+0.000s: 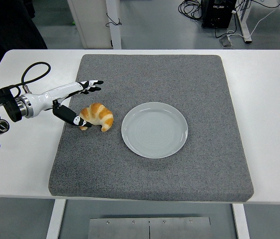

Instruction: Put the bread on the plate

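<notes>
White table, one grey mat covering most of it. One robot hand in view: left hand, entering from left edge, white-and-black, reaching over mat's left margin. Fingers spread apart and extended, thumb lower, its tip at bread's left end; nothing grasped. One bread, croissant, lying on mat just right of thumb, between thumb and fingers. One plate, pale, round, on mat centre, near bread's right side, not touching. Black cable loop above forearm.
</notes>
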Controlling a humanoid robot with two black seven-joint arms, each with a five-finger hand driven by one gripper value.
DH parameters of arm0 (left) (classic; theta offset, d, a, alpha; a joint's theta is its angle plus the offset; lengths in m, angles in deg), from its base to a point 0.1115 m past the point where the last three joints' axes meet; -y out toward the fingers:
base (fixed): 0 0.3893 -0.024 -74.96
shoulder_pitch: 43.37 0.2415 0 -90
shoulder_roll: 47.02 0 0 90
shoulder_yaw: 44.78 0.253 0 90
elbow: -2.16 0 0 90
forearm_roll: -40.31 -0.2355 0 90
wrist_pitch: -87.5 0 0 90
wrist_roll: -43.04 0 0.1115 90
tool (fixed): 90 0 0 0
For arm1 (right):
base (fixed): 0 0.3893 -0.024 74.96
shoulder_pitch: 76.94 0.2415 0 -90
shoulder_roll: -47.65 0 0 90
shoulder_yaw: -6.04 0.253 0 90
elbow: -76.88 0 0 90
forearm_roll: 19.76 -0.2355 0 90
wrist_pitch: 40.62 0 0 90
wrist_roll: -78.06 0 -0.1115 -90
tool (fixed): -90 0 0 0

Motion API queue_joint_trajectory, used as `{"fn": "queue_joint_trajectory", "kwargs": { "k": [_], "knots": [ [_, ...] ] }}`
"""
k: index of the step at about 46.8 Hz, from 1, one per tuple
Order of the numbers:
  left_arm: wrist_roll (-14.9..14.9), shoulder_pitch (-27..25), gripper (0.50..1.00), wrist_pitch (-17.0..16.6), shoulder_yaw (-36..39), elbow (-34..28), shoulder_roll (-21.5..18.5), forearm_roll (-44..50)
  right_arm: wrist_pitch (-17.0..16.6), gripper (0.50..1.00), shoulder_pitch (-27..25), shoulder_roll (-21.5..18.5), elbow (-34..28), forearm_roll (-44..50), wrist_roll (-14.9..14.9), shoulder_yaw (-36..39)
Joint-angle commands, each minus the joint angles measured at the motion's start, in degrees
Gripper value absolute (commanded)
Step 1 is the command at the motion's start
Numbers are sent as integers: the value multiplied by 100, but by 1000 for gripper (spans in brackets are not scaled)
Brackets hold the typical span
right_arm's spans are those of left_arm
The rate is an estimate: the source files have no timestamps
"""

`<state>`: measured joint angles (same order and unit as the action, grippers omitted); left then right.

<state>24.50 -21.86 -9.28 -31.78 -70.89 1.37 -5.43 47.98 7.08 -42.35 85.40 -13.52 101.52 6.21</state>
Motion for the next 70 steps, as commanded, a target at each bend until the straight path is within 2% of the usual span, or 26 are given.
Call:
{"fn": "queue_joint_trajectory", "kwargs": {
  "k": [1,6,18,40,47,53,64,70],
  "knots": [
    [113,28,969,-235,10,2,56,-303,0,1000,0,0,0,0,1,0],
    [245,46,969,-341,10,2,56,-489,0,1000,0,0,0,0,1,0],
    [263,64,969,-429,18,72,73,-506,8,1000,0,0,0,0,1,0],
    [272,248,958,-526,54,459,513,-506,0,1000,0,0,0,0,1,0],
    [272,239,934,-570,54,476,557,-541,0,1000,0,0,0,0,1,0],
    [272,248,884,-570,54,476,601,-813,0,1000,0,0,0,0,1,0],
    [272,283,883,-657,54,529,680,-875,0,1000,0,0,0,0,1,0],
    [263,310,861,-737,54,591,680,-875,8,1000,0,0,0,0,1,0]
  ]
}}
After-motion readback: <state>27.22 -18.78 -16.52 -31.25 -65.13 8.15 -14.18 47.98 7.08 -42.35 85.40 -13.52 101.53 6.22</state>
